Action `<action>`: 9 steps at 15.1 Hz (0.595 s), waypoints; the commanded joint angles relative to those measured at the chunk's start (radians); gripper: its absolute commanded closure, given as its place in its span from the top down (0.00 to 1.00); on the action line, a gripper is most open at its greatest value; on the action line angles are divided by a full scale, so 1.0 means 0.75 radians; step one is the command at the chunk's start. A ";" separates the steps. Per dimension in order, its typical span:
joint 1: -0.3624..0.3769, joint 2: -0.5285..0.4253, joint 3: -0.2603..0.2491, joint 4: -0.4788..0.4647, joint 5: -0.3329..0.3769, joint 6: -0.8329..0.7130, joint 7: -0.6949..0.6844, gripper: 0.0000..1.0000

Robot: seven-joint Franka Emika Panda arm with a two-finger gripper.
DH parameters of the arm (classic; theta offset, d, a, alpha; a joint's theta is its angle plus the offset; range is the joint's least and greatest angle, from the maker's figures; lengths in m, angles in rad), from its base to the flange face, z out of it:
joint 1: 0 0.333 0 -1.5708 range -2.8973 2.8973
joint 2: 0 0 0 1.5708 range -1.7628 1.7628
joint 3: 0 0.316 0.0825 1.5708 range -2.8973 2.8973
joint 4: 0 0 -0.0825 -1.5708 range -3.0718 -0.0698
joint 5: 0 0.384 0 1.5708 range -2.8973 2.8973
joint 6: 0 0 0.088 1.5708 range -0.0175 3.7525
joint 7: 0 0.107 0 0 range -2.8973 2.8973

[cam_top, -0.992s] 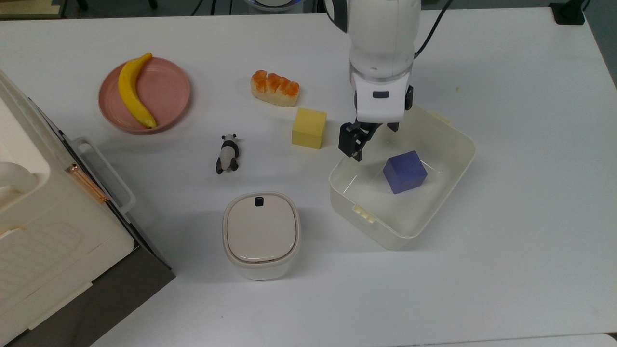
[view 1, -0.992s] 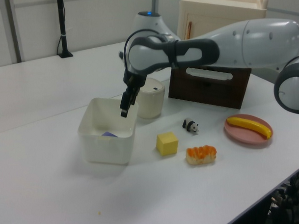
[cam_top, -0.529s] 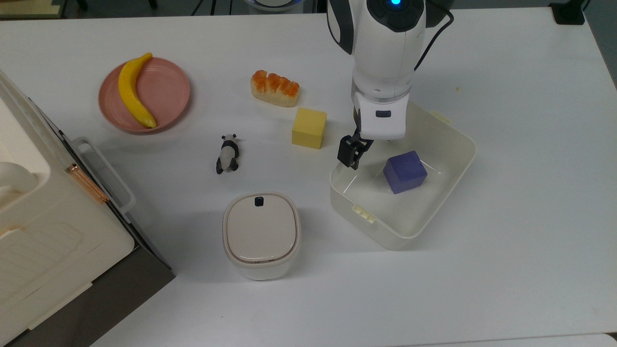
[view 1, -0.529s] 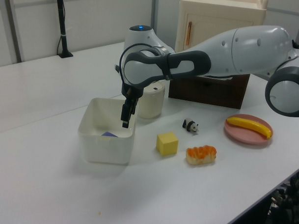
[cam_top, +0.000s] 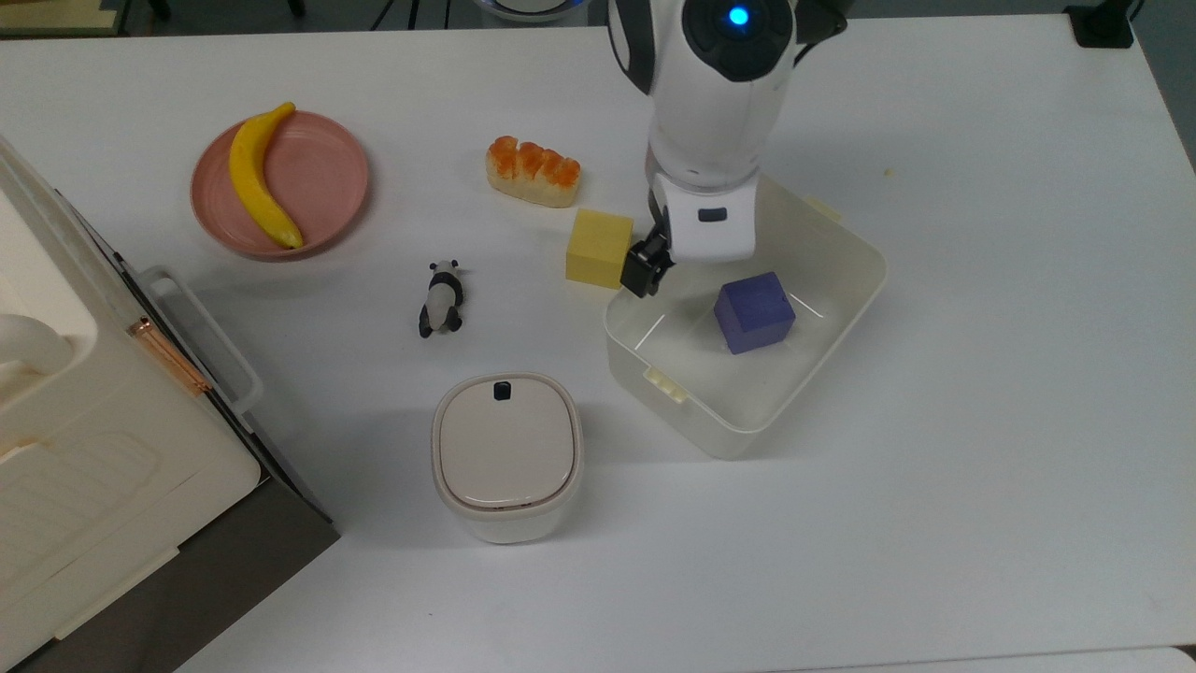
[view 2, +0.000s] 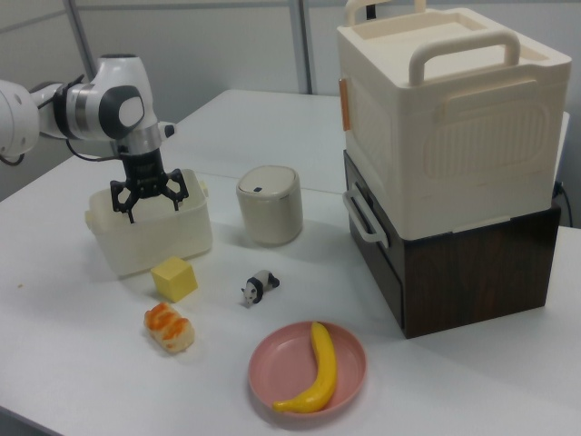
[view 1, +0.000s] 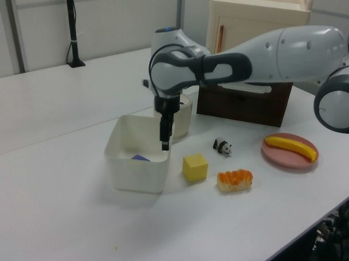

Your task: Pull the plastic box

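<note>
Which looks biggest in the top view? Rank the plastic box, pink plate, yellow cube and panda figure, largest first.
1. Translucent off-white plastic box
2. Round pink plate
3. Yellow cube
4. Small black-and-white panda figure; its footprint looks close to the cube's, so that order is unsure.

Bare table (cam_top: 981, 421) is seen on the top view's right and lower side of the plastic box (cam_top: 846, 318). On the top view's left, its rim is closely flanked by a yellow block (cam_top: 598, 247); a lidded canister (cam_top: 505, 455) and a toy panda (cam_top: 441, 297) stand near. Inside, part of the floor is taken by a purple cube (cam_top: 753, 311).
</note>
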 commanded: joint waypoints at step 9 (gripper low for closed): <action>-0.086 -0.215 -0.020 -0.014 -0.002 -0.106 0.434 1.00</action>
